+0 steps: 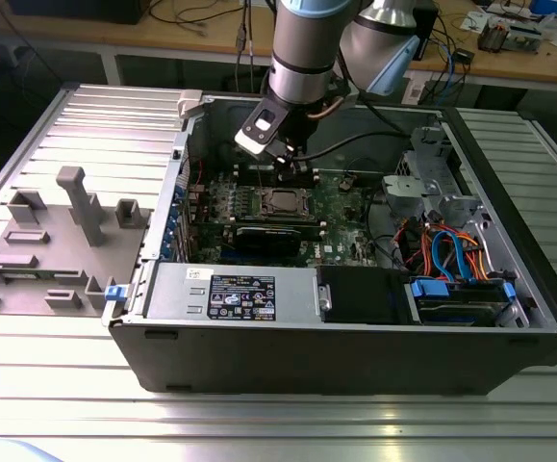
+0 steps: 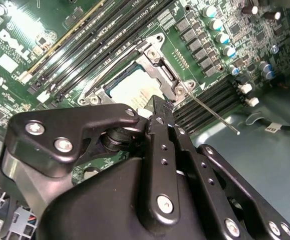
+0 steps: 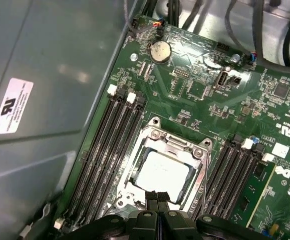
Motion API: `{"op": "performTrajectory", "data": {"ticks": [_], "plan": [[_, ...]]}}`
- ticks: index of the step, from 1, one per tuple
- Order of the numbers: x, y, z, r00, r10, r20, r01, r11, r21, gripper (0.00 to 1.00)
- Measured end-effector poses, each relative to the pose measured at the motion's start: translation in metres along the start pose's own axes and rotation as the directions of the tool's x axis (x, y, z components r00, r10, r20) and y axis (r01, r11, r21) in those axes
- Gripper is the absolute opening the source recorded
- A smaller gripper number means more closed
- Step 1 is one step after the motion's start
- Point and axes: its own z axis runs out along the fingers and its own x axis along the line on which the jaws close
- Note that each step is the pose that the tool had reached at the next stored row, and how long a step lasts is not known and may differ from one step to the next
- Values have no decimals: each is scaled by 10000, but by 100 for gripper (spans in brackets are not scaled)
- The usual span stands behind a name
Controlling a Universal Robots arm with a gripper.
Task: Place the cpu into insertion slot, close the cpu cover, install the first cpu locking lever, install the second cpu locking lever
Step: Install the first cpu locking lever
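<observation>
First wrist view: we record the fingers (image 3: 153,199) pressed together with no gap between them and nothing seen clamped. Their tips sit at the edge of the socket, over the rim of the cpu cover (image 3: 176,143).

The cpu (image 3: 162,172) lies flat in the socket, its dull silver top showing through the cover's square window. The cover appears to lie down around it.

In the second wrist view a thin locking lever (image 2: 211,113) juts out from the socket corner across the memory slots (image 2: 212,97). We judge it unlatched.

Handling, in our judgement:
- The cpu is light, rigid and smooth-topped, so it would slip under a pinch. It is fragile on its underside and is best held by opposite edges only.
- The cover is thin stamped metal, stiff but springy. It should be pressed on the frame, never through the window.
- The lever is slim round wire that will spring back. It is best taken near its free end.

Around the socket we note:
- The green motherboard (image 3: 195,75) is densely populated.
- It carries long black slots and a shiny coin cell (image 3: 159,51).

In the exterior view the board sits in an open dark computer case (image 1: 355,337) on a ribbed metal counter (image 1: 259,423).
</observation>
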Motion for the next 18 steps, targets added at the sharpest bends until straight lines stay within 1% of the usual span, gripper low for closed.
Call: {"op": "performTrajectory", "data": {"ticks": [2, 4, 5, 7, 9, 11, 13, 14, 15, 18], "plan": [[0, 0, 1, 9996, -280, 2, 280, 9996, 27, 11], [0, 0, 2, 9979, -655, 5, 655, 9978, 63, 11], [0, 0, 1, 9961, -886, 7, 886, 9960, 87, 11], [0, 0, 1, 9916, -1291, 10, 1291, 9915, 130, 11], [0, 0, 1, 9873, -1587, 12, 1586, 9872, 156, 11], [-1, 1, 1, 9809, -1945, 27, 1944, 9808, 169, 11], [0, 1, 2, 9726, -2322, 100, 2321, 9726, 103, 11], [0, 1, 2, 9662, -2573, 157, 2573, 9663, 51, 11], [-1, 0, 1, 9618, -2732, 161, 2731, 9620, 63, 11], [0, 0, 1, 9611, -2757, 148, 2756, 9613, 55, 11]]}}
